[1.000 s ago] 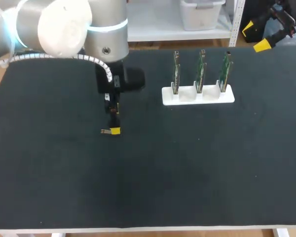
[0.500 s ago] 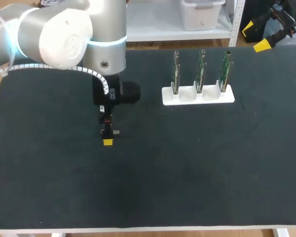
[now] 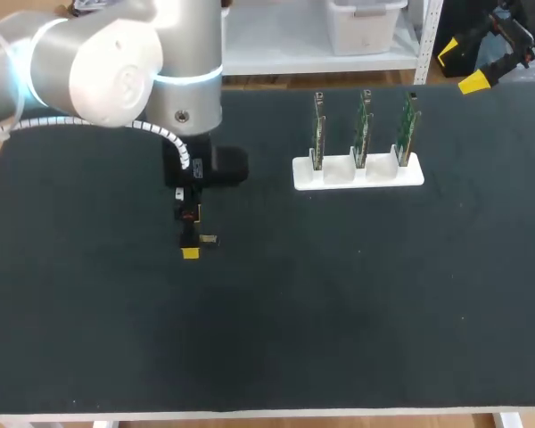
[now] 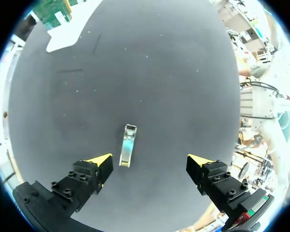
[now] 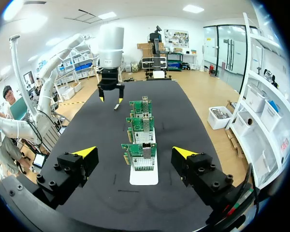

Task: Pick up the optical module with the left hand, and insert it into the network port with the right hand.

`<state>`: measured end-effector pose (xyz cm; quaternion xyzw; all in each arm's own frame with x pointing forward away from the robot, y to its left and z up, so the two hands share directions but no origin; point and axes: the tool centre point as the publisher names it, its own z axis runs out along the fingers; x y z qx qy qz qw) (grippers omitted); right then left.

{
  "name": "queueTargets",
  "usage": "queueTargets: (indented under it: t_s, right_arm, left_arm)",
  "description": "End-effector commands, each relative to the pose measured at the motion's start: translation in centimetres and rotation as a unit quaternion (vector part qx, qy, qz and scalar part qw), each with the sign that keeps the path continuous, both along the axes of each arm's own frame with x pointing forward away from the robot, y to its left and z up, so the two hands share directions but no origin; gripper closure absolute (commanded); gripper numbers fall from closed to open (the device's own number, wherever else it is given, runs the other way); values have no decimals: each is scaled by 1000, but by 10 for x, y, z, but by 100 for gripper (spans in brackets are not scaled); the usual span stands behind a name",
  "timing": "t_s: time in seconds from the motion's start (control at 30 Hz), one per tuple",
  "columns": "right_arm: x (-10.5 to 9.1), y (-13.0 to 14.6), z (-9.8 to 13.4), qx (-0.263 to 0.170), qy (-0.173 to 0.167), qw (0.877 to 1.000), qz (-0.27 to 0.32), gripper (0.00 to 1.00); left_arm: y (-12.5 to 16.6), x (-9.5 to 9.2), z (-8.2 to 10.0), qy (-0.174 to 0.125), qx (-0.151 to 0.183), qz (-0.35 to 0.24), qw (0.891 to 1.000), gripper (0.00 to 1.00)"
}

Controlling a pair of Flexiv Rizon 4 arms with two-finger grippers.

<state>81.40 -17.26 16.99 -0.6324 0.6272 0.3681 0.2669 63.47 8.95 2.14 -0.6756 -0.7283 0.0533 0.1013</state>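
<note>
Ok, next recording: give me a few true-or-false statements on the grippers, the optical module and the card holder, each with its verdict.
1. The left gripper is shut on the optical module. False: its fingers are open, and the module lies flat between them, nearer one finger.
2. Three green cards stand upright in the white holder. True.
3. The right gripper is open and holds nothing. True.
4. The optical module is plugged into one of the cards. False: it lies on the black table, well apart from the holder.
</note>
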Motion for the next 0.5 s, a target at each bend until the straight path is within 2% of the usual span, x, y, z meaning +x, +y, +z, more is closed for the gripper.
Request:
queueTargets:
  t_s: [0.03,0.27,0.3,0.5]
  right_arm:
    - [8,-1,0,8,80,991,107,0]
    - [8,-1,0,8,80,991,107,0]
    - [8,-1,0,8,80,991,107,0]
    - [8,-1,0,8,80,991,107,0]
  left_arm:
    - [1,3,-4,-4,-3,0,1000,0]
    - [5,8,-8,-17,-12,9,1000,0]
    - [7,9,-8,-22,-23,22,999,0]
    - [9,10,-10,-23,-21,23,999,0]
